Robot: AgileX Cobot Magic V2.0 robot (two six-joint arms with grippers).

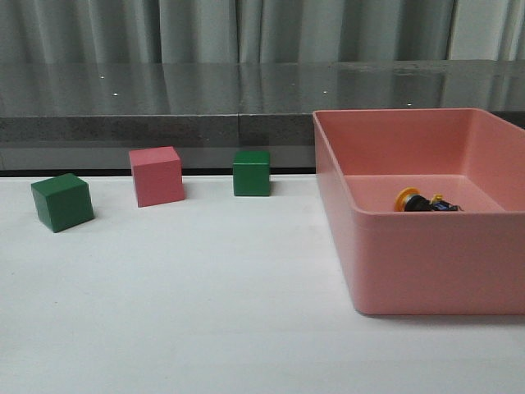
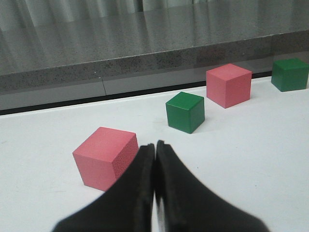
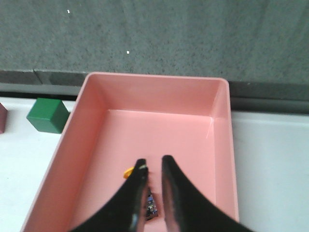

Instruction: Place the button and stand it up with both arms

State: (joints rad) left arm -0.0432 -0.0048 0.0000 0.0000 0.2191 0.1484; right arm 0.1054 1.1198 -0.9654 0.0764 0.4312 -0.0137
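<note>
The button [image 1: 418,202] lies on its side on the floor of the pink bin [image 1: 410,226], yellow cap to the left. In the right wrist view my right gripper [image 3: 154,164] hangs over the bin [image 3: 154,77] with its jaws a little apart and nothing between them. The button's yellow cap [image 3: 128,171] peeks out beside one finger, and its blue-and-clear base shows in the gap lower down. My left gripper [image 2: 155,145] is shut and empty, low over the table beside a pink cube [image 2: 104,157]. Neither arm shows in the front view.
A green cube [image 1: 62,201], a pink cube [image 1: 157,176] and a second green cube [image 1: 251,172] stand along the back of the white table, left of the bin. A grey stone ledge [image 1: 164,123] runs behind the table.
</note>
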